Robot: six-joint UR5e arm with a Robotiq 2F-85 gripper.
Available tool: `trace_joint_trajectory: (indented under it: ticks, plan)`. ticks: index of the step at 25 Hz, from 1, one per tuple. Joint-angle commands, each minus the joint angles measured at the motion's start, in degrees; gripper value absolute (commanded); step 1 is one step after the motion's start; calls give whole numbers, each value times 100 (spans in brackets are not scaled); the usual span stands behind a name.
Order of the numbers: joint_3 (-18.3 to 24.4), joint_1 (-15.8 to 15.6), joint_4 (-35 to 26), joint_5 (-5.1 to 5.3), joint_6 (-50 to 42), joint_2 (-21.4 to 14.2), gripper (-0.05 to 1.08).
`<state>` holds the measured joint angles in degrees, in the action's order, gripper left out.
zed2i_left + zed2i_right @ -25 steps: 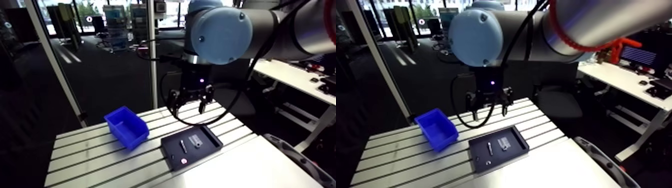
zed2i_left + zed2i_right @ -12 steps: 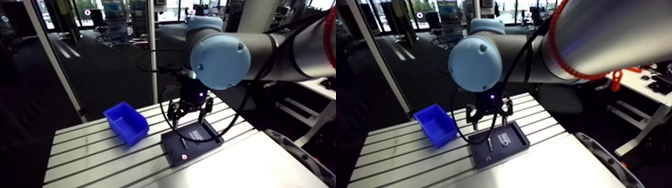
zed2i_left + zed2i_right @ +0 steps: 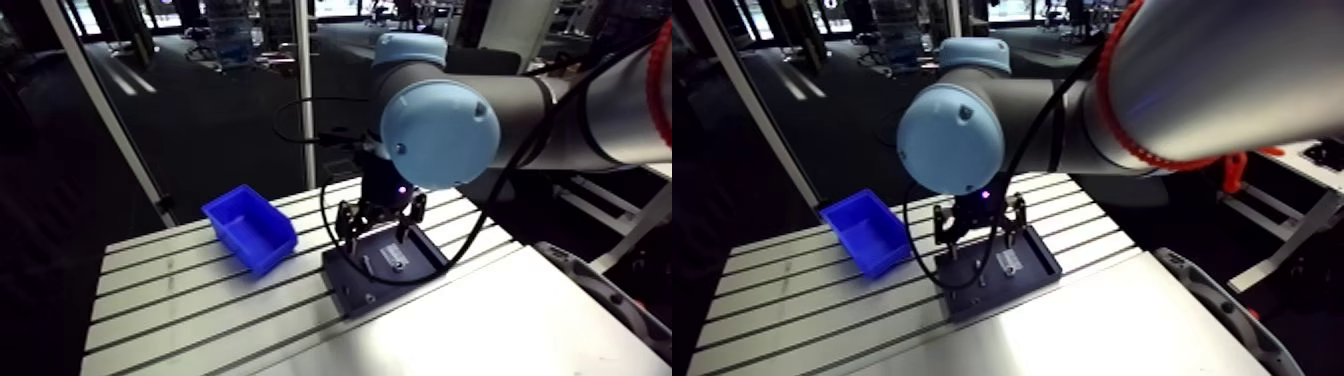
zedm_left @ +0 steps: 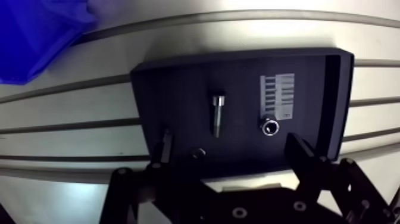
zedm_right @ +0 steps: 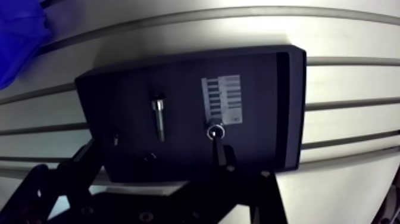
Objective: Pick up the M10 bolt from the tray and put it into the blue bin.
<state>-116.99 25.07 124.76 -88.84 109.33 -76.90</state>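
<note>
My gripper (image 4: 229, 143) hangs low over the black tray (image 4: 172, 83), its two fingers spread wide with nothing pressed between them: released, not grasping. In the wrist view the bolt (image 4: 218, 113) lies flat on the tray floor just ahead of the gap between my fingers, its head pointing away from me and its shank toward me. I am not touching it. Beside the bolt, apart from it, a short round metal piece (image 4: 269, 126) with a hole in its top stands at the near end of a white label (image 4: 278, 95) stuck to the tray floor. A smaller dark bit (image 4: 198, 153) lies close under me, too small to make out. The blue bin (image 4: 36, 36) shows past the tray's far corner, clear of it. In the arm view the tray sits in the lower middle of the frame on the slotted bench (image 3: 180, 300), and the bin stands left of centre, a strip of bare bench between them.
</note>
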Motion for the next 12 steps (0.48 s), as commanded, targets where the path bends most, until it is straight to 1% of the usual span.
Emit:
trace_joint_trajectory:
  ticks: [1,6,7,9,10,12]
  plan:
    - [-13,-1,72,-6,-12,154,6]
    - [4,-10,72,-15,-65,233,15]
    - [-4,-19,72,-15,-74,251,19]
    - [-4,-37,80,-15,-83,268,22]
    - [-4,-72,80,-15,-83,286,25]
    - [-4,-107,89,-24,-83,304,26]
